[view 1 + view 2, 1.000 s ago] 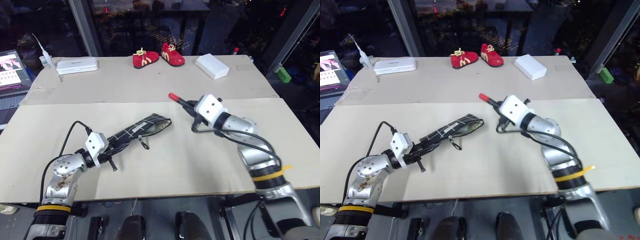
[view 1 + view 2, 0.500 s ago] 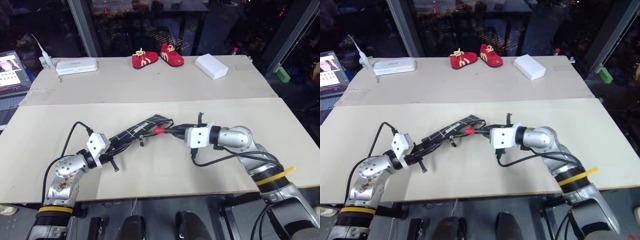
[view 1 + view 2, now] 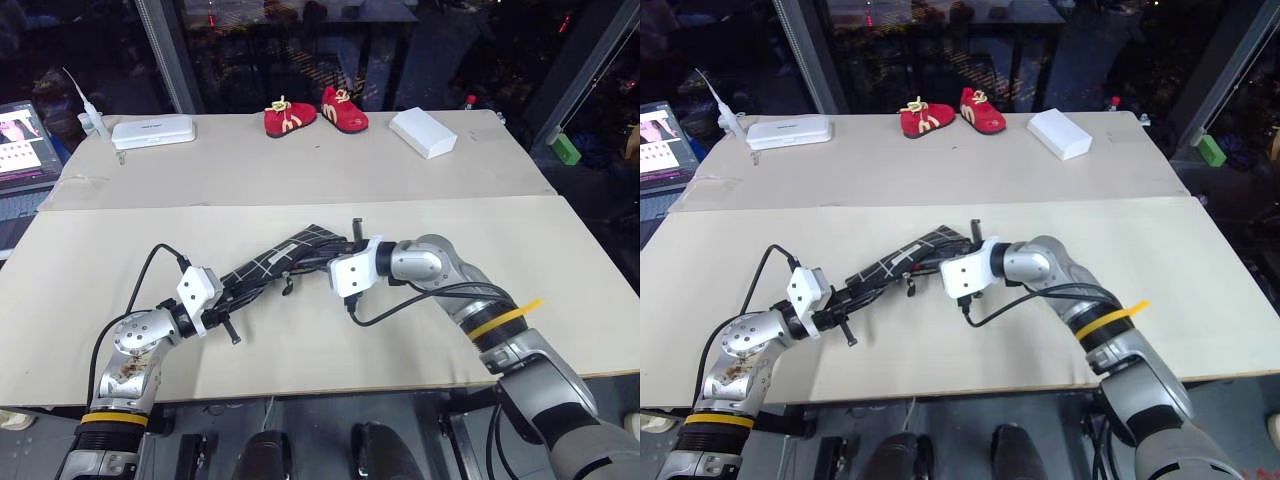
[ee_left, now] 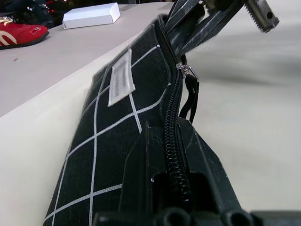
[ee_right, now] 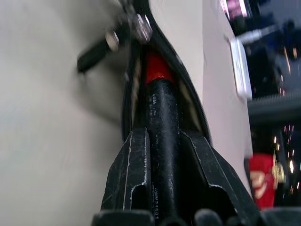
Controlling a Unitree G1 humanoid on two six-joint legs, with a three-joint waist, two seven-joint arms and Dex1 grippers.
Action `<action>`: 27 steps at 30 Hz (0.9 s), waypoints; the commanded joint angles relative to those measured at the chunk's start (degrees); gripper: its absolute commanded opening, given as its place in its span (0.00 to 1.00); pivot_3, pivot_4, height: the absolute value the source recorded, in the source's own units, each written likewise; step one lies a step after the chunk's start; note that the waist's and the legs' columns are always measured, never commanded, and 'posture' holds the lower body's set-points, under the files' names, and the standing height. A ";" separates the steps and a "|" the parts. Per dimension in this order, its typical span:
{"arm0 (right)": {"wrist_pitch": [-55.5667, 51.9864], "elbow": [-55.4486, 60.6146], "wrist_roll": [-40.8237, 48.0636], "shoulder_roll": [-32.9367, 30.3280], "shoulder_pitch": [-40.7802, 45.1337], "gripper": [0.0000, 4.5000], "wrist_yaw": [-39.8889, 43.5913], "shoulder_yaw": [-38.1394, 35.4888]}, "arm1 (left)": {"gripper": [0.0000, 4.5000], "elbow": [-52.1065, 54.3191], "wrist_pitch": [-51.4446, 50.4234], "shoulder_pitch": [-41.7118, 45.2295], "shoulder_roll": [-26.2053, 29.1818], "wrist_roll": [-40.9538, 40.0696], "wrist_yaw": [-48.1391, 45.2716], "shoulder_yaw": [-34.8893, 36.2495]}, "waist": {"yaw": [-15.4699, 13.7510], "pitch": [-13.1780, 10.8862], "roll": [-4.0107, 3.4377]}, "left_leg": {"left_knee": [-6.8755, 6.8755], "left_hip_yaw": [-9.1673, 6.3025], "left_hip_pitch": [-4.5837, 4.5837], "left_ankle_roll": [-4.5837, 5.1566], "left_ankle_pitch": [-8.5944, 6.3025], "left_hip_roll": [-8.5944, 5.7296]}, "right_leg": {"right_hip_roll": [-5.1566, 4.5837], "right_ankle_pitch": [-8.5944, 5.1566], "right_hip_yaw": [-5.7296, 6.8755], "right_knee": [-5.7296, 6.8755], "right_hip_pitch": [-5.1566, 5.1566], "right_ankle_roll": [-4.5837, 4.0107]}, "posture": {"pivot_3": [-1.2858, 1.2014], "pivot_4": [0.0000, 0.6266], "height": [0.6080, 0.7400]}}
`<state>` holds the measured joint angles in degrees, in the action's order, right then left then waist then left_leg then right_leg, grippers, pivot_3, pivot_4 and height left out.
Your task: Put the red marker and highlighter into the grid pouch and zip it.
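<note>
Inserting: red marker goes nose-first into the open mouth of the grid pouch; judged mid-step, last item of two.
Right tool: fingers closed narrowly on the marker's dark barrel; red tip ahead of the fingertips, already between the pouch lips.
Left tool: clamped fully shut on the pouch's end farthest from the mouth, pinching fabric beside the zipper and holding that end up off the table.
Key relation: marker's long axis runs in line with the pouch's long axis; the pouch interior lies straight ahead of the right tool, so the push should follow that line toward the left tool.
Nearer arm: the right, at the mouth; the left only anchors.
Zipper: undone at the mouth; slider and black pull cord hang just beside the opening, on the side facing the robot.
Room: bare table around the pouch; red shoes and two white boxes well beyond the pouch, near the far edge.
Risk (judged): tip may snag the lining or the zipper teeth; mouth is narrow.
Highlighter: location cannot be told.
</note>
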<state>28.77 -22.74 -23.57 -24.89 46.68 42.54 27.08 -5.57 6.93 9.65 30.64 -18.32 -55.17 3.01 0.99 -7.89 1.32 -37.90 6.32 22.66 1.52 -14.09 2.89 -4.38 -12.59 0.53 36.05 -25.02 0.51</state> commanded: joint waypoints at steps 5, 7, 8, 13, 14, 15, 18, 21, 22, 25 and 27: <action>4.89 0.00 1.60 4.22 0.59 0.23 -0.14 1.85 | 0.00 1.30 0.66 -0.34 0.04 -0.44 -0.11 0.52 | -0.11 0.00 0.00 | 0.00 0.01 0.00 -0.01 0.00 0.00 | 0.00 0.00 0.00 0.01 0.00 0.00 | 0.52 0.24 1.00; 3.54 -0.12 3.19 4.60 0.21 0.42 0.85 1.00 | 0.00 1.21 0.74 -0.32 -0.01 -0.41 -0.04 0.59 | -0.09 0.00 0.00 | 0.00 0.00 0.00 -0.01 0.01 0.01 | 0.00 0.00 0.01 0.01 0.01 0.00 | 0.52 0.24 1.00; 3.43 -0.94 2.73 4.64 0.62 0.49 -0.53 0.26 | 0.00 1.15 0.80 -0.32 -0.05 -0.39 0.00 0.61 | -0.09 0.00 0.00 | 0.00 0.00 -0.01 -0.01 0.01 0.01 | 0.00 0.00 0.01 0.02 0.01 -0.01 | 0.52 0.24 1.00; 4.26 -4.39 0.29 3.16 2.50 0.86 -5.58 -1.79 | 0.00 1.12 1.02 -0.51 -0.26 -0.33 0.19 0.53 | -0.04 0.00 -0.01 | 0.00 0.00 -0.02 -0.02 0.01 0.01 | -0.01 0.01 0.00 0.03 0.01 -0.01 | 0.52 0.24 1.00; 4.23 -5.01 0.36 2.63 2.79 0.94 -6.15 -2.24 | 0.00 1.12 1.06 -0.56 -0.31 -0.32 0.22 0.51 | -0.03 0.00 0.00 | 0.00 0.01 -0.02 -0.02 0.01 0.01 | -0.01 0.01 0.00 0.03 0.01 -0.01 | 0.52 0.24 1.00; 4.21 -5.42 0.54 2.27 2.95 0.94 -6.48 -2.49 | 0.00 1.16 1.08 -0.61 -0.36 -0.30 0.26 0.49 | -0.03 0.00 0.00 | 0.00 0.01 -0.02 -0.02 0.01 0.01 | -0.01 0.01 0.00 0.03 0.01 -0.01 | 0.52 0.24 1.00; 2.72 -5.02 6.66 -1.46 2.57 0.94 -3.41 -6.79 | 0.00 1.04 1.19 -0.64 -0.58 -0.32 0.36 0.42 | -0.05 0.00 -0.01 | 0.00 0.01 -0.02 -0.02 0.01 0.01 | 0.00 0.01 0.01 0.03 0.01 -0.01 | 0.52 0.24 1.00; 1.24 -4.41 10.59 -4.15 1.07 0.94 -0.81 -9.31 | 0.00 0.93 1.29 -0.67 -0.75 -0.27 0.42 0.44 | -0.29 0.00 0.00 | 0.00 0.01 -0.01 -0.02 0.01 -0.01 | -0.03 0.01 0.02 0.00 0.02 -0.01 | 0.52 0.24 1.00; 0.16 -3.80 12.22 -4.88 0.29 0.94 0.45 -10.12 | 0.00 0.91 1.27 -0.69 -0.78 -0.30 0.41 0.47 | -0.24 0.00 0.00 | 0.00 0.01 -0.01 -0.02 0.01 -0.01 | -0.04 0.01 0.02 -0.01 0.03 -0.01 | 0.52 0.24 1.00; -0.43 -3.00 12.96 -6.12 -0.95 0.94 1.34 -11.21 | 0.00 0.78 1.32 -0.76 -0.77 -0.33 0.27 0.52 | -0.01 0.00 0.00 | 0.00 0.00 -0.06 -0.01 0.01 0.02 | -0.01 0.01 0.02 -0.01 0.07 -0.01 | 0.52 0.24 1.00; -1.43 -2.01 13.40 -5.62 -1.77 0.94 1.55 -11.40 | 0.00 0.59 1.36 -0.79 -0.74 -0.40 0.13 0.58 | 0.37 0.00 0.00 | 0.00 0.01 -0.09 -0.01 0.01 0.03 | 0.00 0.01 -0.03 0.04 0.06 -0.02 | 0.52 0.24 1.00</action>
<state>27.92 -27.79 -12.05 -30.82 44.35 43.84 17.14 -5.62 7.29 8.65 29.94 -18.12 -54.77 3.14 1.36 -7.89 1.32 -37.90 6.33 22.55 1.50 -14.08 2.92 -4.38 -12.58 0.49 36.10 -24.96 0.49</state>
